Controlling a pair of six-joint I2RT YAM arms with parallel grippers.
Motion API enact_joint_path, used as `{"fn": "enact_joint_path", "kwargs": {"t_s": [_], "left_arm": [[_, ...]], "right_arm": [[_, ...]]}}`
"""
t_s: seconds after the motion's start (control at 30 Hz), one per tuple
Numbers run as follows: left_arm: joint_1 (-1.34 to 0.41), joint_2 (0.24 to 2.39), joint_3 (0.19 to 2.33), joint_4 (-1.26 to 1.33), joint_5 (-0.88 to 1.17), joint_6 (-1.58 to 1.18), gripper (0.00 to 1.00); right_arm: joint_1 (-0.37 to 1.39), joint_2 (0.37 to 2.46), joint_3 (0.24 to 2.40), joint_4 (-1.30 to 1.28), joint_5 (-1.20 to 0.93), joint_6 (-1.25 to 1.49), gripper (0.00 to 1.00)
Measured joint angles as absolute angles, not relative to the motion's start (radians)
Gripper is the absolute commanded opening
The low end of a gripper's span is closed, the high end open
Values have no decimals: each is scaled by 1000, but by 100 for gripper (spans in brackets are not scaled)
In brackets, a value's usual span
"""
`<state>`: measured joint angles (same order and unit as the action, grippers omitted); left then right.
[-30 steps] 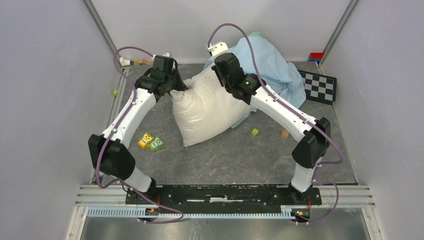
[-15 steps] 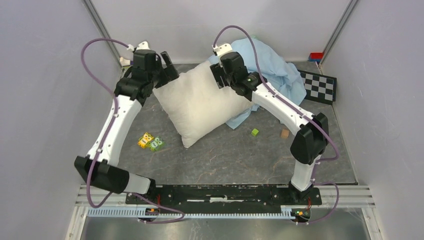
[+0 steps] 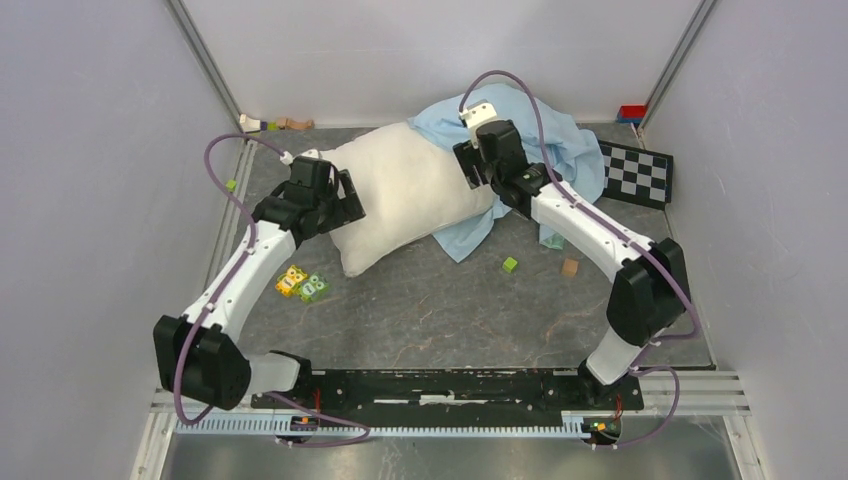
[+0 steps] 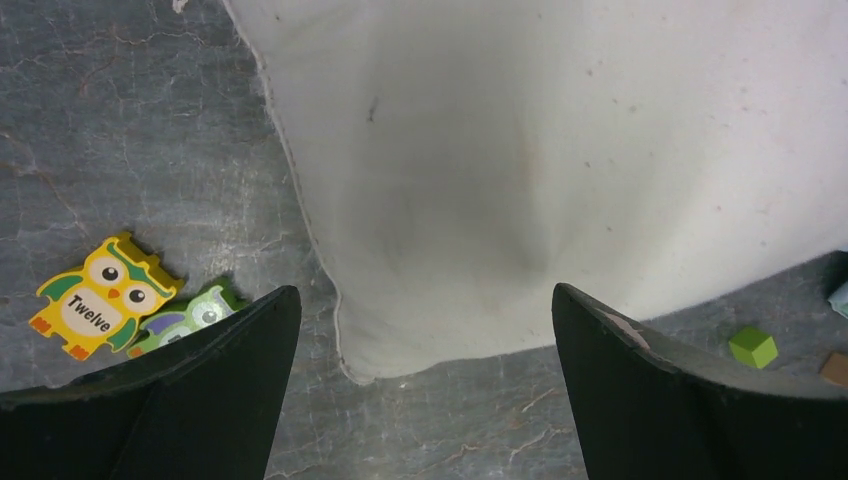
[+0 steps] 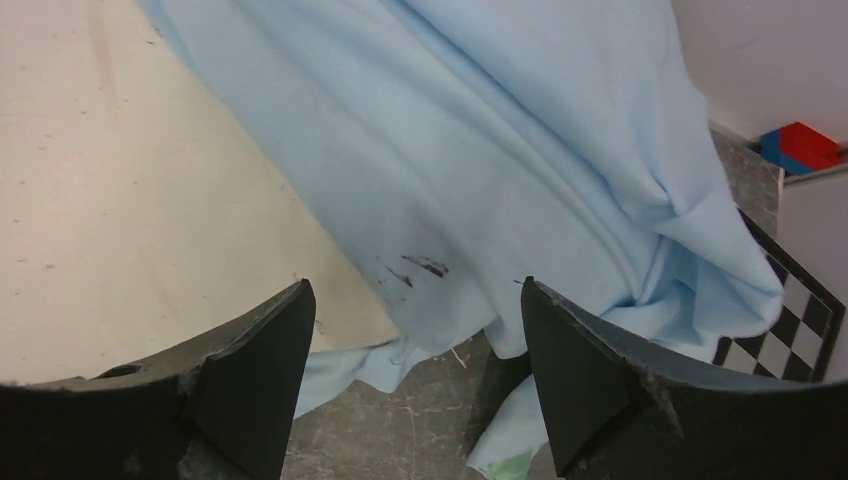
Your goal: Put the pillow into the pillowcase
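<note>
The pillow [image 3: 405, 190] is lying partly over the pillowcase [image 3: 565, 150]. The left gripper [image 4: 421, 300] and right gripper [image 5: 413, 295] are hanging wide open above them, holding nothing; only the left wrist view is showing "Twelve" on the owl block [image 4: 100, 295]

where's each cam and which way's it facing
Top external: above, behind the bases, looking down at the table; both arms show.
Left wrist: on the left arm, looking down at pillow and owl blocks; open left gripper shows.
Right wrist: on the right arm, facing pillowcase; open right gripper shows.
All three share the pillow.
</note>
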<state>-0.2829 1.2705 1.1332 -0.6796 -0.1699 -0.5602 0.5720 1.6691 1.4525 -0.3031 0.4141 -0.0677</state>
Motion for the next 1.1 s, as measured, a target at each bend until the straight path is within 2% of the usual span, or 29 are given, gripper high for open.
{"fn": "enact_joint_path", "kwargs": {"t_s": [0.17, 0.27, 0.33, 0.37, 0.47, 0.5, 0.53, 0.57, 0.63, 0.67, 0.83, 0.97, 1.1], "left_arm": [[-241, 1336, 1133, -638, -152, -569, 100], [-217, 1367, 1133, -600, -135, -594, 99], [-210, 1390, 1130, -574, -121, -610, 93], [-210, 1401, 1126, -560, -115, -617, 90], [-209, 1430, 1117, -532, -97, -634, 72], [-209, 1438, 1116, -521, -94, -639, 65], [-209, 1445, 1116, -512, -92, -643, 51], [-209, 1451, 1116, -502, -91, -646, 34], [-210, 1464, 1116, -484, -82, -656, 9], [-210, 1468, 1116, -477, -75, -661, 3], [-259, 1466, 1123, -459, -83, -666, 2], [-424, 1439, 1197, -525, -168, -670, 2], [-553, 1366, 1238, -587, -189, -704, 2]], "right_arm": [[576, 1727, 1449, -270, 399, -81, 67], [579, 1766, 1445, -250, 419, -84, 54], [579, 1786, 1443, -243, 438, -87, 43], [579, 1795, 1443, -241, 452, -87, 39], [579, 1810, 1442, -234, 498, -88, 21], [580, 1812, 1442, -232, 518, -86, 11], [580, 1813, 1443, -231, 538, -86, 0], [580, 1815, 1447, -236, 554, -87, 0], [585, 1835, 1493, -282, 580, -83, 0], [590, 1852, 1537, -315, 591, -80, 0], [704, 1866, 1741, -477, 593, -60, 0], [819, 1841, 1855, -565, 525, -37, 0], [823, 1814, 1866, -607, 500, -17, 0]]}}
